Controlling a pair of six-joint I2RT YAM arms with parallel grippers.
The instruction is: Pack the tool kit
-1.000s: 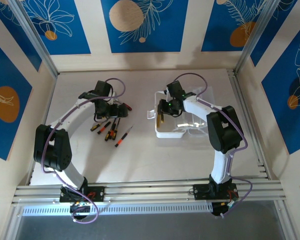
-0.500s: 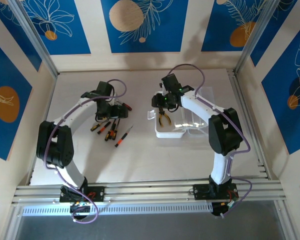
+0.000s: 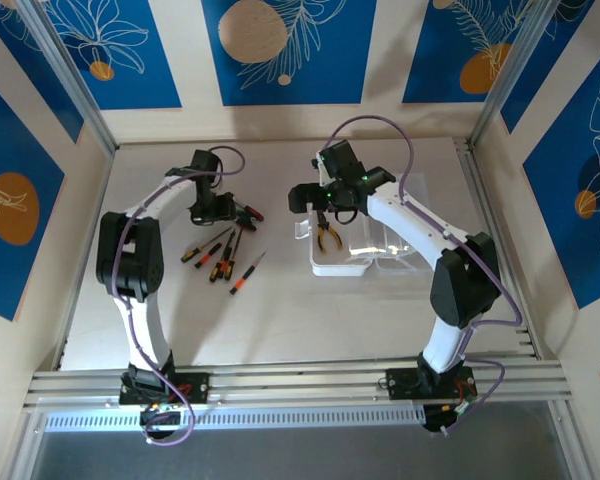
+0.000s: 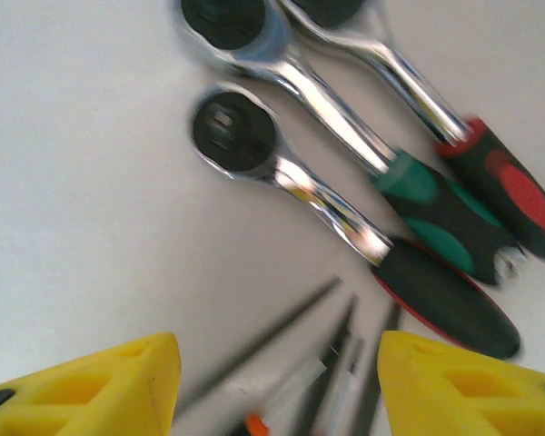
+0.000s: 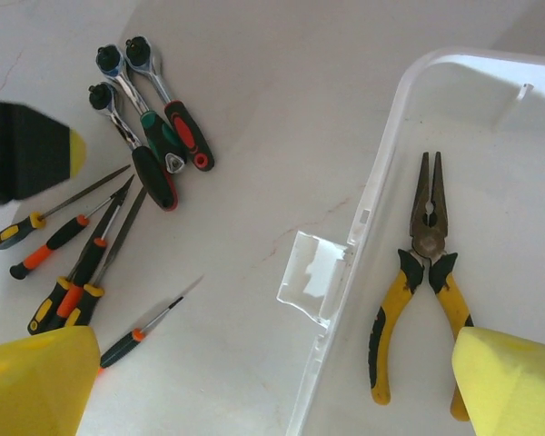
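We've got the pliers (image 5: pixel 429 245) lying flat in the open case (image 5: pixel 509 163), which sits on the right half of the bench (image 3: pixel 310 310). The right fingers (image 5: pixel 36 381) hang above it, spread wide and gripping nothing, with one yellow pad just beside the pliers' handles. The wrenches (image 4: pixel 345 222) and screwdrivers (image 5: pixel 89 259) lie loose on the left half, well apart from the case. The left fingers (image 4: pixel 91 386) hover over them, also apart and empty. The left wrist view gives us the ratchet heads up close, slightly blurred. The right wrist view shows the case's latch tab (image 5: pixel 311 272).
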